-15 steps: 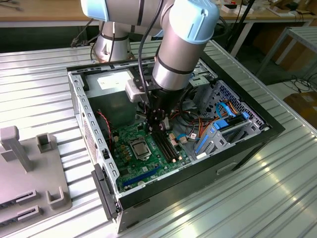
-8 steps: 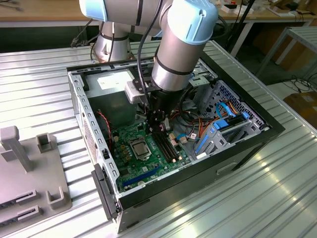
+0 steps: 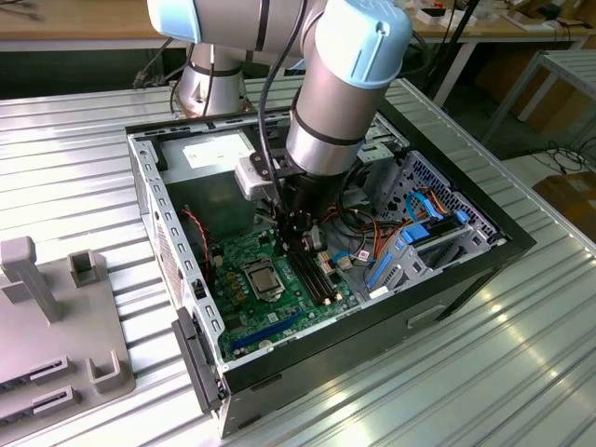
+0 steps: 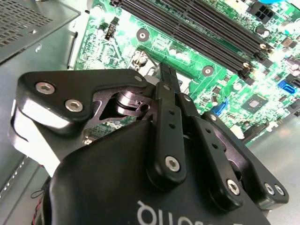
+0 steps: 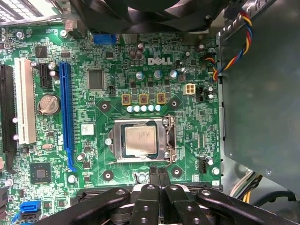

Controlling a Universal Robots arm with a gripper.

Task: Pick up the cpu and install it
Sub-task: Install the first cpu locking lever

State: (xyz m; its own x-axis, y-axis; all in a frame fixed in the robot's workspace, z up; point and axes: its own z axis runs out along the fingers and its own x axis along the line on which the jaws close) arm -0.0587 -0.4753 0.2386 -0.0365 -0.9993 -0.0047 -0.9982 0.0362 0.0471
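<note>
Cpu (image 5: 140, 141) sits flat in its socket (image 5: 165, 140) at the middle of the first wrist view. Gripper (image 5: 158, 174) hangs just beside it, fingers pressed together and holding nothing. I think any push should go straight down and gently.

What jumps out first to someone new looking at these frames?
The arm's gripper, fingers pressed together and holding nothing, hangs inside the open computer case over the green motherboard. Just beyond its fingertips in the first wrist view, the cpu already lies in the silver socket frame. The grey power supply fills the case corner nearest the arm's base.
</note>
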